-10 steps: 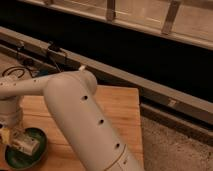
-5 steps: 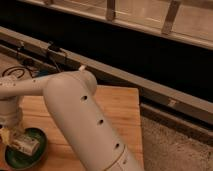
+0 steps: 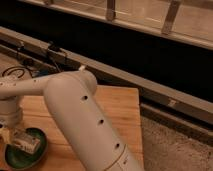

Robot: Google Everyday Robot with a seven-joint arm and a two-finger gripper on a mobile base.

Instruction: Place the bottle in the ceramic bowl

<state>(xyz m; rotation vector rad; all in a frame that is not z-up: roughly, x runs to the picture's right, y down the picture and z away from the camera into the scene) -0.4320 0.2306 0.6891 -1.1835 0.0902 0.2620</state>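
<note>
The big white jointed robot arm [image 3: 82, 117] is taking up the middle of the view, sweeping from the near edge of the pale wooden worktop [image 3: 117, 107] up to an elbow and then out toward the left edge. Beyond the worktop's far edge a long grey metal rail [image 3: 150, 82] is running across, with dark cables [image 3: 15, 72] lying near the far left corner. At the near left corner the shallow round glossy green ceramic bowl [image 3: 15, 157] is sitting on the wood, partly covered by the arm's end. The gripper [image 3: 22, 142] is hanging directly over the bowl, and the small whitish translucent plastic bottle [image 3: 27, 143] seems to be lying tilted inside the bowl's rim, right at the gripper; whether the fingers are pinching it or spread I cannot tell.
</note>
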